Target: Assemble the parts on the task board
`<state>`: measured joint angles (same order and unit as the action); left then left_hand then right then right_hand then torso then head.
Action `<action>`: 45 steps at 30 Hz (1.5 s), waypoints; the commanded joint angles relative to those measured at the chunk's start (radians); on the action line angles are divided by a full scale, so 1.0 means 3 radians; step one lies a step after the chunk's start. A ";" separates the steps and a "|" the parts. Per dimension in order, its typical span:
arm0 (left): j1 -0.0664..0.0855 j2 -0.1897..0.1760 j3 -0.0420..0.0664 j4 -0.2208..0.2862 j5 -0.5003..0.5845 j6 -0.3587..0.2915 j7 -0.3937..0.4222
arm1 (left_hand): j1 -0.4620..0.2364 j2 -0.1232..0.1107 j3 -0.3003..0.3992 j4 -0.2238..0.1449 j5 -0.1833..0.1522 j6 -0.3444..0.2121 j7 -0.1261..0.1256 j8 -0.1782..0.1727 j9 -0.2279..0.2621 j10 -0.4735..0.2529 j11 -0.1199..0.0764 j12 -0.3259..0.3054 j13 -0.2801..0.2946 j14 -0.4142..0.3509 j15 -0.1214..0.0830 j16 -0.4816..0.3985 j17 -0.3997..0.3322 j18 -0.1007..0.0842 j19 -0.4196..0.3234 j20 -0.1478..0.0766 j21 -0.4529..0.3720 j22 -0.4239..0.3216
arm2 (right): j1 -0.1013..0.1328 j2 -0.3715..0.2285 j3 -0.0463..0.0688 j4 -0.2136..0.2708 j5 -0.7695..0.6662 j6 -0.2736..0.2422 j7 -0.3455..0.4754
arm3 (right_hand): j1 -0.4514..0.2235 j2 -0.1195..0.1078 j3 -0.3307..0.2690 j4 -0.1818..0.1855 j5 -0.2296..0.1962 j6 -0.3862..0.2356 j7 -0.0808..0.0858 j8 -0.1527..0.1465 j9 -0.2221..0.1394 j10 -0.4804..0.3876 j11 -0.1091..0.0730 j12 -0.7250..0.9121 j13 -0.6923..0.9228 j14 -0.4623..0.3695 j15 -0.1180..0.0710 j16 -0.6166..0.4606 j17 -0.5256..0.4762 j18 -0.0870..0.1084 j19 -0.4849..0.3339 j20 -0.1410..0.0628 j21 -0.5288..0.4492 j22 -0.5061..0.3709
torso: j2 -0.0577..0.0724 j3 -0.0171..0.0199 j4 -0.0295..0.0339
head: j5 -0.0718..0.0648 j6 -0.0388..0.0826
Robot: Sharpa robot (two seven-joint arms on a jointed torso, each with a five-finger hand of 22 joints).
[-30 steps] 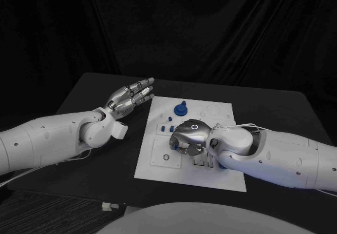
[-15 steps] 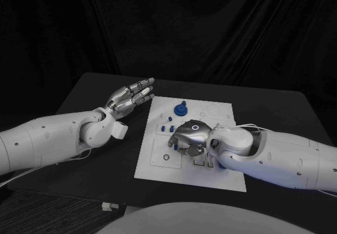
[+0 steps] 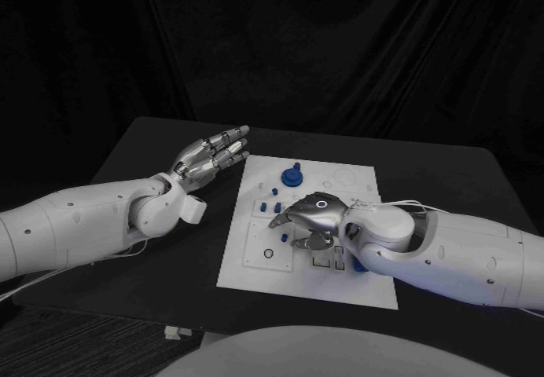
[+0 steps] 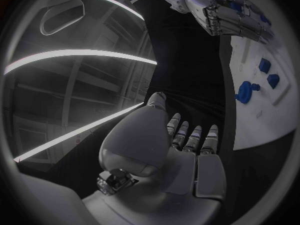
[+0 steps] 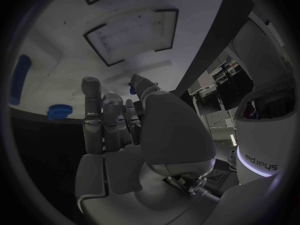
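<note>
Small blue parts [image 3: 270,206] standing in the far half of the white task board [image 3: 255,271], the tallest blue piece [image 3: 294,174] with a round base near the far edge; more blue pieces [image 4: 265,65] in the left wrist view. Probably light, rigid plastic, smooth enough to slip; best pinched low across the sides, close to the board. Over the board's middle, right hand [image 3: 308,220] palm down, fingers bent toward the plate; cannot tell whether anything sits between them. Well to the left, off the board over the black counter [image 3: 148,141], left hand [image 3: 212,156] spread flat, fingers apart, holding nothing.
</note>
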<state>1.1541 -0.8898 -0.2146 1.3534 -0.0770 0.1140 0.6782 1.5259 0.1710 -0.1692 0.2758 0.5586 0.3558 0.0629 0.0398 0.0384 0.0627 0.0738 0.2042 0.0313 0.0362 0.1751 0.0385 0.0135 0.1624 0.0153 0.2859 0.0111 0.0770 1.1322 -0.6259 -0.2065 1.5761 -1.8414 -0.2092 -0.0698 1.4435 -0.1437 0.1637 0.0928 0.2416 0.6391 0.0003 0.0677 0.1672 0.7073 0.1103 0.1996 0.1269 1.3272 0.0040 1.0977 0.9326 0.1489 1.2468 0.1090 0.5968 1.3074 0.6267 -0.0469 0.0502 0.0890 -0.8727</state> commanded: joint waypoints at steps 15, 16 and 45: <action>-0.0006 0.0023 0.0003 -0.0010 0.0018 0.0032 0.0392 | 0.0032 -0.0003 0.0023 -0.0011 0.0022 0.0008 0.0021 0.0000 0.0005 -0.0018 0.0007 -0.0011 0.0000 -0.0003 0.0032 0.0024 0.0005 0.0043 0.0019 0.0021 0.0020 0.0046 | 0.0534 -0.0733 -0.0003 0.0295 0.0302 -0.0248 -0.0309 | -0.0643 -0.0399 -0.0553 0.0693 -0.0314 0.0579 0.0050 0.0163 -0.0071 0.0049 -0.0014 0.0267 -0.0203 0.0484 -0.0062 0.0618 0.0683 -0.0101 0.0530 -0.0065 0.0819 0.0359 | -0.0005 -0.0003 -0.0004 | -0.0090 0.0000; -0.0006 0.0025 0.0003 -0.0010 0.0018 0.0031 0.0392 | 0.0032 -0.0003 0.0023 -0.0011 0.0022 0.0008 0.0021 0.0000 0.0005 -0.0018 0.0007 -0.0011 0.0000 -0.0003 0.0032 0.0024 0.0005 0.0043 0.0019 0.0021 0.0020 0.0046 | 0.0547 -0.0759 -0.0003 0.0287 0.0309 -0.0215 -0.0327 | -0.0646 -0.0408 -0.0558 0.0694 -0.0314 0.0576 0.0051 0.0159 -0.0074 0.0038 -0.0016 0.0255 -0.0208 0.0488 -0.0063 0.0624 0.0690 -0.0103 0.0537 -0.0066 0.0834 0.0362 | -0.0004 -0.0003 -0.0004 | -0.0091 0.0000; -0.0008 0.0044 0.0003 -0.0018 0.0018 0.0045 0.0401 | 0.0038 -0.0001 0.0029 -0.0008 0.0032 0.0055 0.0055 0.0008 0.0010 -0.0016 -0.0007 0.0001 0.0002 -0.0002 0.0034 0.0029 0.0006 0.0042 0.0023 0.0021 0.0020 0.0039 | 0.0270 -0.0721 -0.0004 -0.0064 0.0424 -0.0234 -0.0102 | -0.0252 0.0002 -0.0230 0.0605 0.0113 0.0714 0.0159 0.0138 -0.0141 0.0627 -0.0062 0.0262 -0.0182 0.0515 -0.0086 0.0626 0.0697 -0.0112 0.0571 -0.0089 0.0921 0.0371 | 0.0002 0.0001 0.0002 | -0.0055 0.0000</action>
<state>1.1531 -0.8781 -0.2146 1.3470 -0.0769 0.1156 0.6783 1.5259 0.1710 -0.1664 0.2730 0.5625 0.3681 0.0752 0.0398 0.0398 0.0626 0.0737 0.2042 0.0313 0.0324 0.1789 0.0423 0.0140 0.1624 0.0190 0.2896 0.0111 0.0887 1.2169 -0.8436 -0.2080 1.5586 -1.7282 -0.2542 -0.1316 1.3544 -0.1409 0.0896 0.2750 0.2651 0.8506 0.0474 0.1123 0.1260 0.8907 0.0920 0.2760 0.0717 1.4627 -0.0154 1.2894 1.1428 0.1321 1.4202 0.0857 0.8750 1.3078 0.6275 -0.0467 0.0502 0.0732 -0.8727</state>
